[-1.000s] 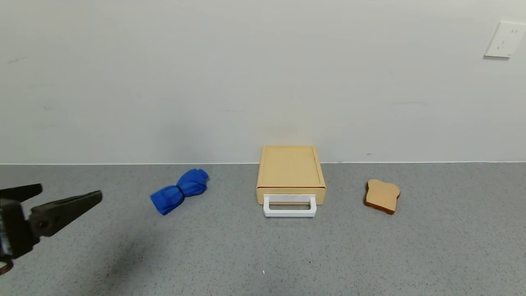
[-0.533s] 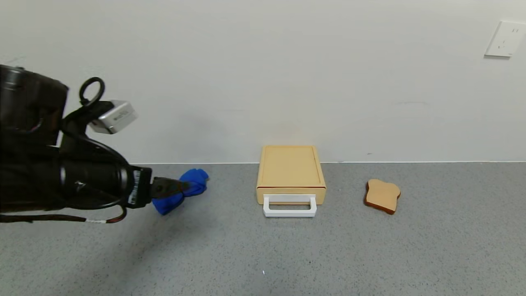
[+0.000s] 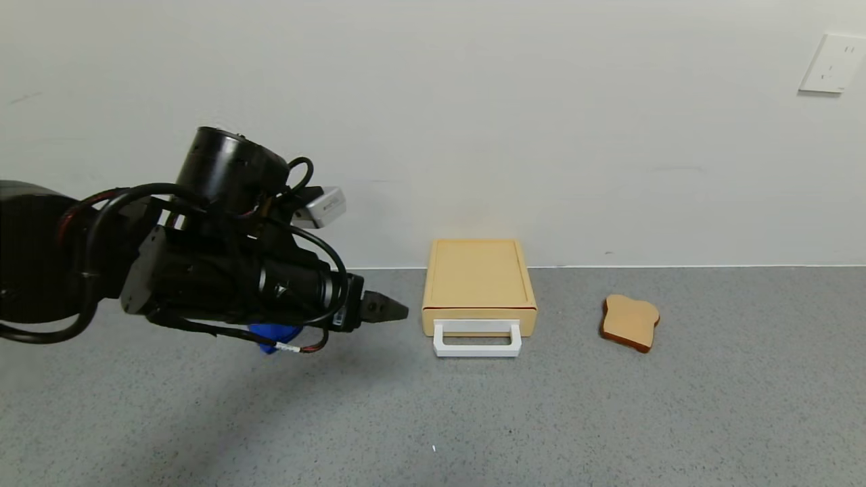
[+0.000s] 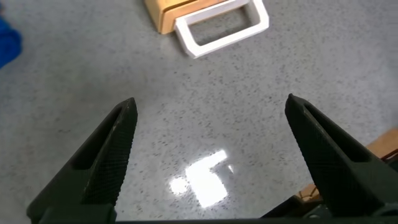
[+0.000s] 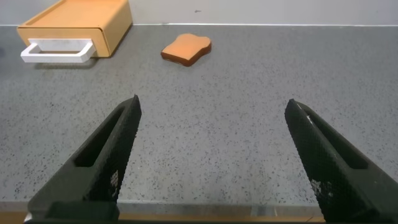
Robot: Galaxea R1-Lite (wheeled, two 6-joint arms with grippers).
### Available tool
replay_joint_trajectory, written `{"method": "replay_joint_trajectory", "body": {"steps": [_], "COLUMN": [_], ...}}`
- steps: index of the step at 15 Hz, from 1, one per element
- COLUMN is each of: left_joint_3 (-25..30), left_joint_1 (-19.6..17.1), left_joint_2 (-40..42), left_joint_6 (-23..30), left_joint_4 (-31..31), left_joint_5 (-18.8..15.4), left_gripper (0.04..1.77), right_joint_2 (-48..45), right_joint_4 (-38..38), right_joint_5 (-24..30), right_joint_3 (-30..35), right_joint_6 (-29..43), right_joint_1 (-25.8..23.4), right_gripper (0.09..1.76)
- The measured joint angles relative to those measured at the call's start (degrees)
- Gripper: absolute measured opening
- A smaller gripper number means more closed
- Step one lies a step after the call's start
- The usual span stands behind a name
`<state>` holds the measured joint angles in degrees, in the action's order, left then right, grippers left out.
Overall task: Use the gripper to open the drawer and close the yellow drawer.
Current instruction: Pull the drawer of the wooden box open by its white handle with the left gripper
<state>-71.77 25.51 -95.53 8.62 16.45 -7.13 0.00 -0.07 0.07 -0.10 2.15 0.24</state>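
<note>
Now on approach: the left pincer [image 3: 389,310], spread wide, hovers over the counter [image 3: 609,419] just beside the drawer [image 3: 479,284], which sits closed against the wall. Next, hook its white handle [image 3: 477,338].

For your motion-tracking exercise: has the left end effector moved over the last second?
Yes. The left end effector has travelled rightward, from the view's left edge past the blue cloth, stopping just short of the drawer.
</note>
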Motion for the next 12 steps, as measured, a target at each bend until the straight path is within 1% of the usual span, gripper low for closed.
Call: {"method": "replay_joint_trajectory", "body": {"steps": [1, 2, 3, 5, 6, 8, 9, 10, 12], "left_joint_3": [-0.91, -1.58, -2.22, -3.23, -3.64, -4.67, -5.24, -5.91, -7.47], "left_joint_1": [0.69, 1.4, 1.9, 2.66, 3.19, 4.22, 4.67, 5.05, 5.66], "left_joint_2": [-1.11, -2.16, -3.06, -4.64, -5.41, -6.79, -7.58, -8.39, -10.37], "left_joint_6": [0.41, 0.52, 0.48, 0.41, 0.44, 0.39, 0.41, 0.37, 0.48], "left_joint_4": [0.01, -0.05, 0.0, 0.39, 0.5, 0.72, 0.72, 0.69, 0.69], "left_joint_5": [-0.11, -0.13, -0.17, -0.15, -0.13, 0.2, 0.27, 0.3, 0.3], "left_gripper": [1.72, 1.59, 1.41, 1.12, 0.99, 0.8, 0.61, 0.13, 0.11], "right_joint_2": [0.0, 0.0, 0.0, 0.0, 0.0, 0.0, 0.0, 0.0, 0.0], "right_joint_4": [-0.02, 0.0, 0.0, 0.0, 0.0, 0.0, 0.0, 0.0, 0.0], "right_joint_5": [0.0, 0.0, 0.0, 0.0, 0.0, 0.0, 0.0, -0.02, 0.02], "right_joint_3": [0.0, 0.0, 0.0, 0.0, 0.0, 0.0, 0.0, 0.0, 0.0], "right_joint_6": [0.0, 0.0, 0.0, -0.02, -0.02, -0.04, -0.04, -0.04, -0.02], "right_joint_1": [0.0, 0.0, 0.0, 0.0, 0.0, 0.0, 0.0, 0.0, 0.0], "right_gripper": [1.7, 1.7, 1.7, 1.7, 1.7, 1.7, 1.7, 1.7, 1.7]}}
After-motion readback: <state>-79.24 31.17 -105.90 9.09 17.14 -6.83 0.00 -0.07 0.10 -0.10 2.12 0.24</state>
